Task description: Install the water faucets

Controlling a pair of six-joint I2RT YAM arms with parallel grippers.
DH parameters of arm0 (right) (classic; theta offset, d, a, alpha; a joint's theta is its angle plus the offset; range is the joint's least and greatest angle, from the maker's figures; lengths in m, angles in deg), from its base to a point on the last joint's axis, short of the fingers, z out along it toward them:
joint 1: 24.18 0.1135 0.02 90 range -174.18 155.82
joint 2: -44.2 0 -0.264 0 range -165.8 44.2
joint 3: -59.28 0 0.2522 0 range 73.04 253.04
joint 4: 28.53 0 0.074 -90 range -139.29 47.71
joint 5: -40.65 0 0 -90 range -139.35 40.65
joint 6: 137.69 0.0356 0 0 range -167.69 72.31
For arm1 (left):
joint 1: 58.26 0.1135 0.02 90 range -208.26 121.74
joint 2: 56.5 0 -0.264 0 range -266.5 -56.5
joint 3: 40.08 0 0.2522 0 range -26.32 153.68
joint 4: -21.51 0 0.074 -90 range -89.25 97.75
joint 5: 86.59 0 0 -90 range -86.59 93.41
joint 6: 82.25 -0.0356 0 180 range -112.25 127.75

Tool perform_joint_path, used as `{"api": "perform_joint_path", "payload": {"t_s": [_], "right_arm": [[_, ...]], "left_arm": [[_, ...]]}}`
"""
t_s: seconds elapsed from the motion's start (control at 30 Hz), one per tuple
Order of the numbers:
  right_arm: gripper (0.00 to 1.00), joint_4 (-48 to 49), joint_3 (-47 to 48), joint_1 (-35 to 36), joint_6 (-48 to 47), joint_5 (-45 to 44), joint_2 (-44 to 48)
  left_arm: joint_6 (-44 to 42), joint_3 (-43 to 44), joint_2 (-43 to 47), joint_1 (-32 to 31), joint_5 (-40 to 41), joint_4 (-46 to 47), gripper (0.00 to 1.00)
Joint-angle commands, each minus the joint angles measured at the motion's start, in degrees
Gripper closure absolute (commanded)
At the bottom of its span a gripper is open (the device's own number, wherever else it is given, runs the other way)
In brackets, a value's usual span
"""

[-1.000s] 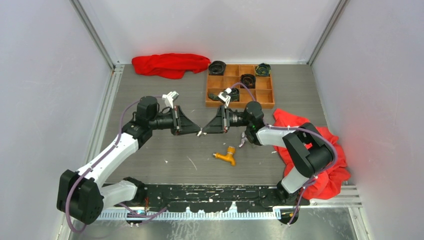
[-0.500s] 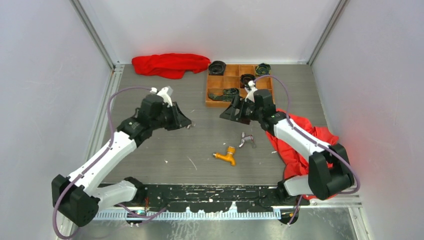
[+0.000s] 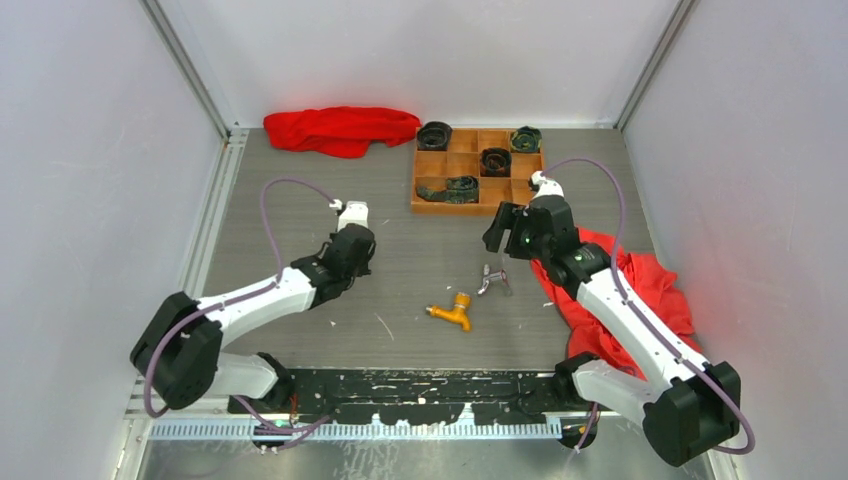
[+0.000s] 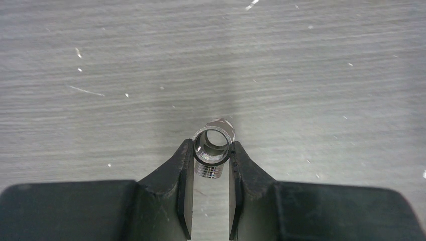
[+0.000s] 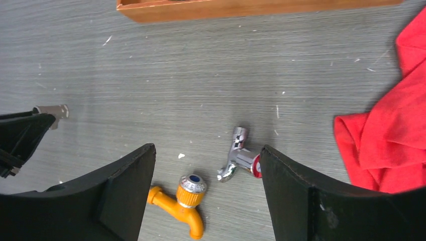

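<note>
Two water faucets lie on the grey table: the orange-yellow one [image 3: 452, 312] [image 5: 185, 203] with its bent spout, and the shiny silver one [image 3: 490, 278] [image 5: 238, 155] just right of it. My right gripper [image 3: 505, 232] [image 5: 206, 148] hovers above both, open, with nothing between its fingers. My left gripper [image 4: 213, 150] [image 3: 357, 255] is low over the table to the left, shut on a short silver threaded fitting [image 4: 214, 150] [image 5: 52, 110] at its fingertips.
A wooden compartment tray [image 3: 428, 182] [image 5: 251, 8] with dark round items stands at the back. One red cloth [image 3: 340, 128] lies at the back left, another [image 3: 640, 290] [image 5: 387, 135] under the right arm. Walls close in on three sides.
The two grippers met tip to tip at the table's middle; they have parted. The left swung down and left with the fitting. The right drew back to the right and opened.
</note>
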State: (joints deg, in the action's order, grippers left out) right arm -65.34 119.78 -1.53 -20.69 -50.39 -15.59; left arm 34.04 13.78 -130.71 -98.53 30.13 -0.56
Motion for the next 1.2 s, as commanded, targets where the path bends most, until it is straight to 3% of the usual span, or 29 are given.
{"api": "perform_joint_path", "payload": {"t_s": [0.0, 0.53, 0.6, 0.73, 0.8, 1.17], "right_arm": [[0.19, -1.53, -0.18, 0.2, -2.13, -5.45, 0.17], [0.19, -1.64, -2.97, 0.28, -1.93, -2.57, 1.69], [0.19, -2.17, -2.93, 0.25, -1.81, -2.53, 1.48], [0.19, -2.93, -3.03, 0.2, -1.16, -3.14, 0.71], [0.19, -2.73, -3.29, 0.25, -0.4, -3.16, 0.29], [0.22, -0.25, -7.11, 0.36, 5.09, 1.46, -3.15]], "left_arm": [[-4.39, 1.44, -4.18, -0.22, 10.13, 9.63, 1.0], [-1.53, 10.33, -19.75, 1.06, 9.76, 6.74, 1.0], [-0.16, 10.99, -20.12, 1.0, 9.75, 5.34, 0.92], [1.03, 12.03, -18.34, 1.03, 10.26, 1.96, 0.51], [0.45, 12.22, -16.53, 1.02, 10.16, 1.43, 0.38], [-0.93, 16.05, -4.33, 0.91, 7.29, -5.88, 0.24]]}}
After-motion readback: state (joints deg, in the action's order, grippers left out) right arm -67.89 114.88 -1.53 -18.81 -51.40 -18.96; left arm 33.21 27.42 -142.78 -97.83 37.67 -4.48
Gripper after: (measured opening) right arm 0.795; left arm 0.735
